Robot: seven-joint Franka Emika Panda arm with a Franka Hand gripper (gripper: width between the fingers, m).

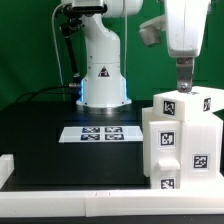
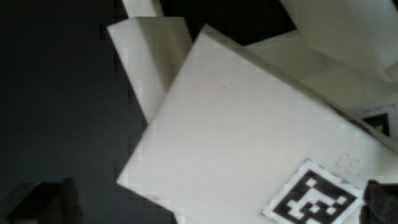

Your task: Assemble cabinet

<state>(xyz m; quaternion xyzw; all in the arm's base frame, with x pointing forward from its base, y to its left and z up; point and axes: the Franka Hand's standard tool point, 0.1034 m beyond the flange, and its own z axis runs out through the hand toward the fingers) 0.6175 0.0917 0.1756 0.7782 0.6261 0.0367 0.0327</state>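
The white cabinet (image 1: 180, 145) stands at the exterior view's right, with black-and-white tags on its faces. A smaller tagged white block (image 1: 192, 102) sits on its top. My gripper (image 1: 183, 86) hangs straight down over that top, fingertips at or just above it. In the wrist view a tilted white panel of the cabinet (image 2: 231, 130) with a tag (image 2: 326, 195) fills the space between my fingers (image 2: 45, 202). The jaws stand wide apart and the one finger clearly seen is off the panel's edge. The gripper (image 2: 210, 205) is open.
The marker board (image 1: 100, 132) lies flat on the black table in front of the robot base (image 1: 103, 75). A white raised rim (image 1: 80, 200) runs along the table's near edge, with a short white piece (image 1: 5, 165) at the exterior view's left. A green wall stands behind.
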